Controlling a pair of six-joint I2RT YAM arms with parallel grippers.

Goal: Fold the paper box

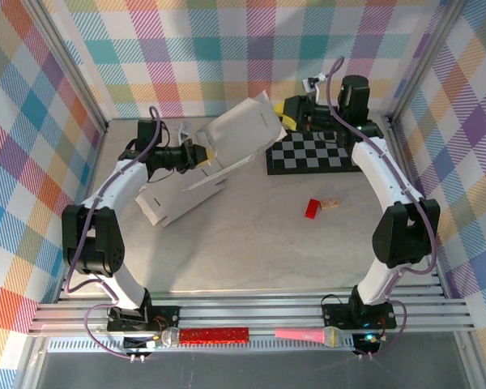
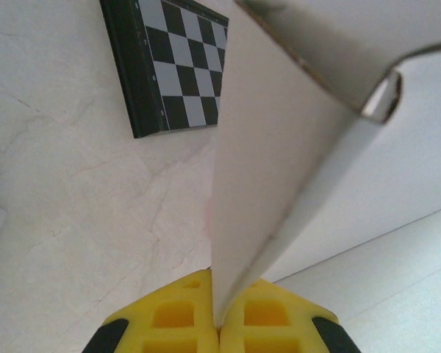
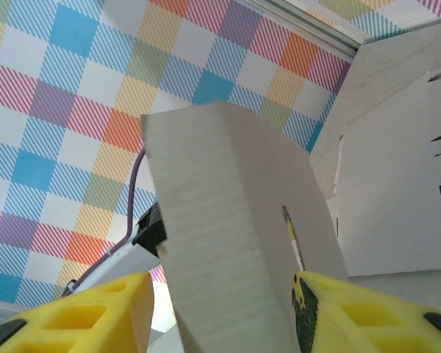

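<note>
The pale counter (image 1: 243, 243) carries the paper box (image 1: 178, 198) left of centre, a white cut sheet whose long axis runs on a diagonal from near-left to far-right. Its near part lies flat; its far-right panel is lifted off the surface, tilted up toward the back wall. To the right lies the chessboard (image 1: 312, 151), flat.

The left hand (image 1: 201, 156) meets the sheet from the left at mid-length. In the wrist view its yellow fingers (image 2: 169, 316) are pressed together on a panel's edge. The right hand (image 1: 285, 109) sits at the raised panel's far-right end, spread around it – one finger (image 3: 353, 312) touches the card. A red block (image 1: 312, 208) and a small wooden piece (image 1: 330, 203) lie just beside each other, nearer than the chessboard.
</note>
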